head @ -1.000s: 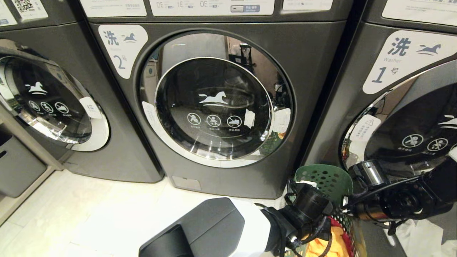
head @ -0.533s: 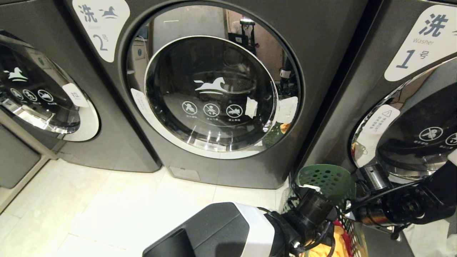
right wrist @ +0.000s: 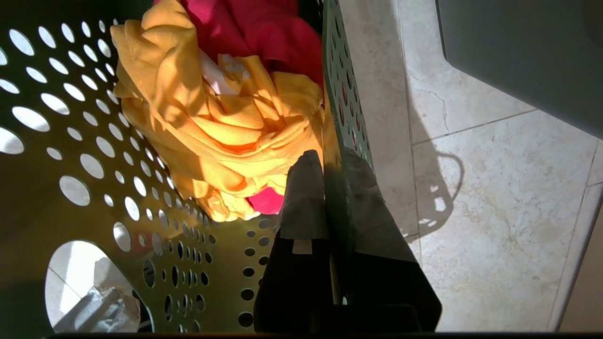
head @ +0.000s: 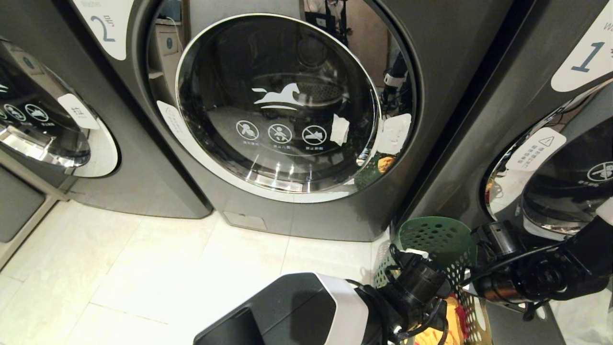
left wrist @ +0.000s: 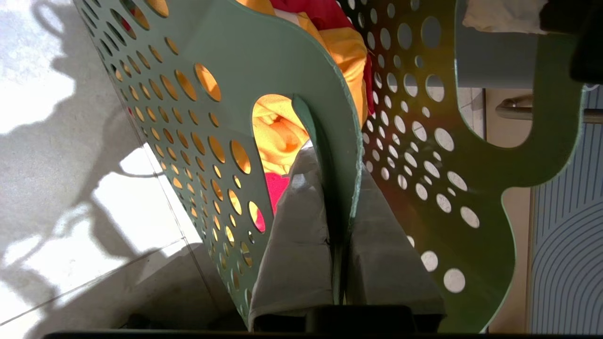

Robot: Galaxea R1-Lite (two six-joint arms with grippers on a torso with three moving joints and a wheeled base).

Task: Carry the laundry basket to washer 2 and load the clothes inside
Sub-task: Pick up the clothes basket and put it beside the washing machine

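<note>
Since a second ago our view has tipped downward: washer 2 [head: 268, 110] sits higher and larger in frame, its door shut. The laundry basket [head: 433, 242] stays low right, holding the clothes [right wrist: 221, 127]. Our left hand [left wrist: 332, 188] and right hand [right wrist: 332, 188] each remain clamped on its wall.

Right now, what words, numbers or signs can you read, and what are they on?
"2": white label on the middle washer.
"1": white label on the right-hand washer.
"拉": white tab on the left-hand washer's door.
White horse logo and three crossed-out circle signs on the middle door glass; the words under them are too small to read.
Warning triangle sticker on the right-hand door: its text is unreadable.
</note>
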